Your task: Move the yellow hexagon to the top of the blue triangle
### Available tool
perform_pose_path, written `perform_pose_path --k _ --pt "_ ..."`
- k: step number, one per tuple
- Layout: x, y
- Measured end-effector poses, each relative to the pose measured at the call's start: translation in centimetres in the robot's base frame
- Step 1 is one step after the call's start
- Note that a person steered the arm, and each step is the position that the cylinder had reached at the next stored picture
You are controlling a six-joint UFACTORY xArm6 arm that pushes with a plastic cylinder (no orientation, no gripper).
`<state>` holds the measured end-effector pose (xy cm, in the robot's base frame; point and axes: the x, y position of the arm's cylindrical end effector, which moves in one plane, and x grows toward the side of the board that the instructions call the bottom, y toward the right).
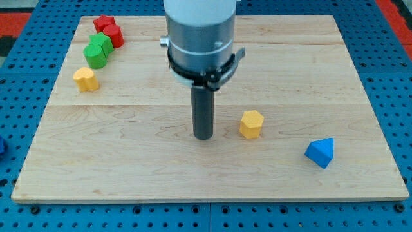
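No claw on rig, just rod. My tip (203, 136) sits just left of yellow hexagon (252, 124); I'd push right, stopping above blue triangle (320, 153).

The bench (335, 77) is pale wood with fine lengthwise grain and faint seams between its planks. Around it lies a bright blue pegboard (26, 77) dotted with a regular grid of dark holes, and a patch of red (396, 9) shows at the view's top right corner. The hexagon (252, 124) is yellow-orange, and so is the second small block (85, 78). The triangle (320, 153) is blue. Two blocks are green (98, 51) and two are red (109, 30). The rod is dark grey down to my tip (203, 136), under a silver-grey arm housing (199, 26) with a black clamp ring (205, 69).
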<state>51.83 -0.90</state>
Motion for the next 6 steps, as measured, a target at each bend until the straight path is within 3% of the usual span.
perform_pose_path --k 2,4,5,6 --pt "1.3 2.9" --pt "-3.4 6.0" --pt "-3.4 5.7" --pt "-4.5 9.6"
